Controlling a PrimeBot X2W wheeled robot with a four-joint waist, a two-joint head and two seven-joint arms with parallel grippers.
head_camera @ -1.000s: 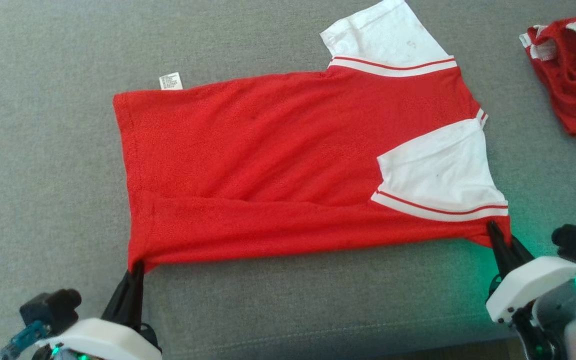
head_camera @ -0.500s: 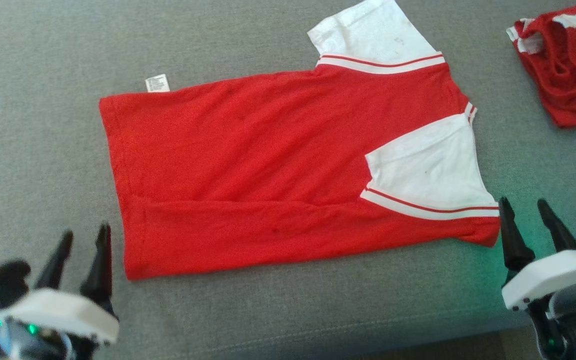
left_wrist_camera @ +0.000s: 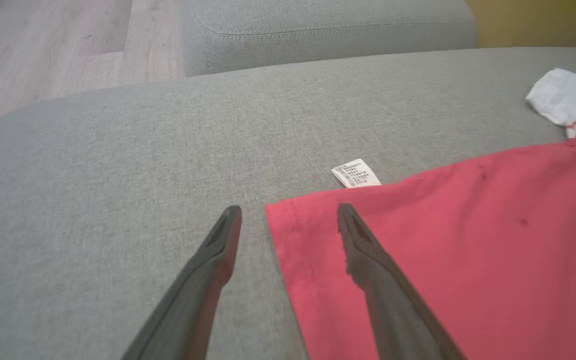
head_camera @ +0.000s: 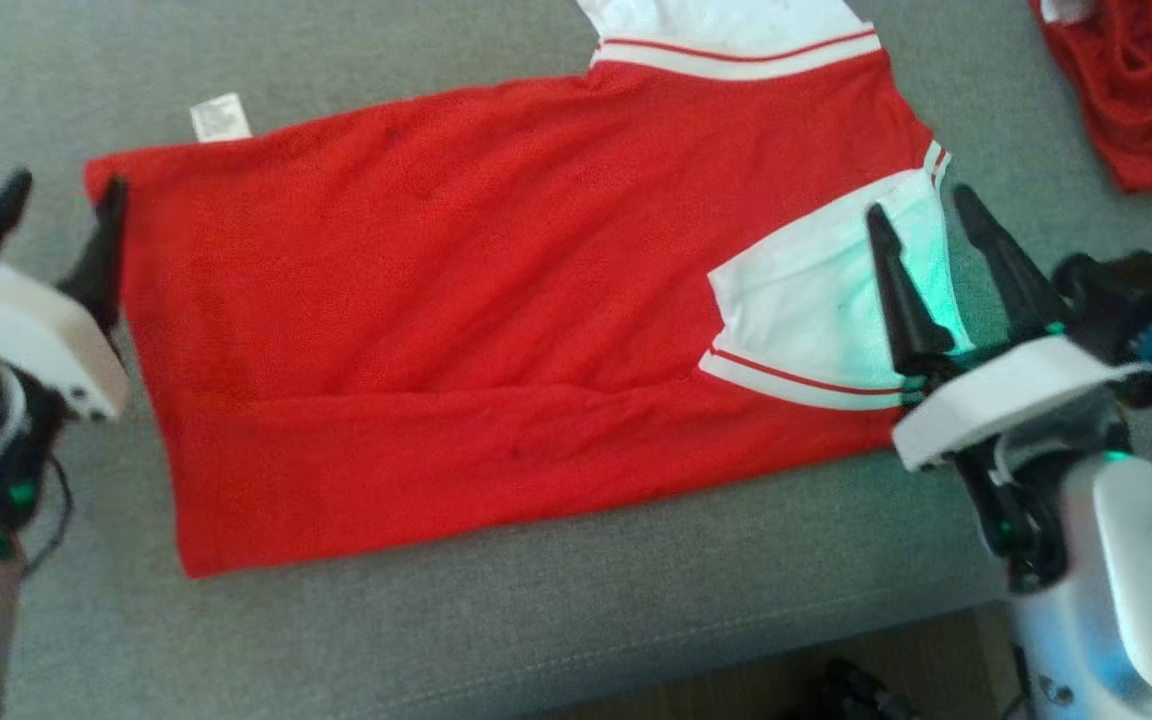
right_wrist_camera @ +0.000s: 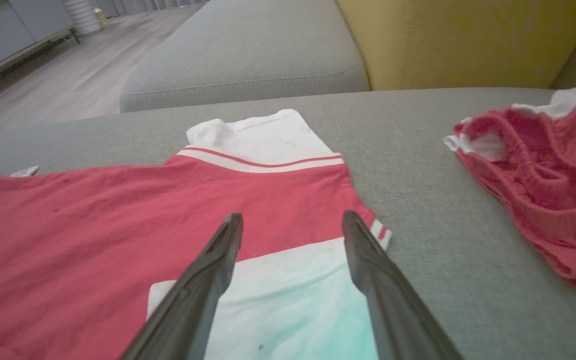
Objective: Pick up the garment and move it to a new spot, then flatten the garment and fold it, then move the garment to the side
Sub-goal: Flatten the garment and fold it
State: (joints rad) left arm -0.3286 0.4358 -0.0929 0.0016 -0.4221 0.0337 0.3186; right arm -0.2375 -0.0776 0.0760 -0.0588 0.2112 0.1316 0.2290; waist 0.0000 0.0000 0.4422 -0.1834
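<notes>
The garment (head_camera: 496,300) is a red T-shirt with white sleeves, spread flat on the grey sofa seat (head_camera: 636,600), its near long edge folded over. My left gripper (head_camera: 68,183) is open at the shirt's far left hem corner. In the left wrist view the left gripper (left_wrist_camera: 289,209) has one finger over the red cloth (left_wrist_camera: 468,250) and the other over bare sofa. My right gripper (head_camera: 918,200) is open above the near white sleeve. In the right wrist view the right gripper (right_wrist_camera: 293,216) hovers over sleeve and red body (right_wrist_camera: 93,225). Neither holds anything.
A second crumpled red garment (head_camera: 1136,80) lies at the far right of the seat, also red in the right wrist view (right_wrist_camera: 543,185). A white care label (head_camera: 219,118) sticks out at the shirt's far edge. A yellow cushion (right_wrist_camera: 468,40) stands behind. The seat's front edge (head_camera: 736,680) drops to the floor.
Both grippers let go of the shirt's near edge and opened. They have since moved away from me, along the shirt's left hem and over the right sleeve. The head view has also shifted.
</notes>
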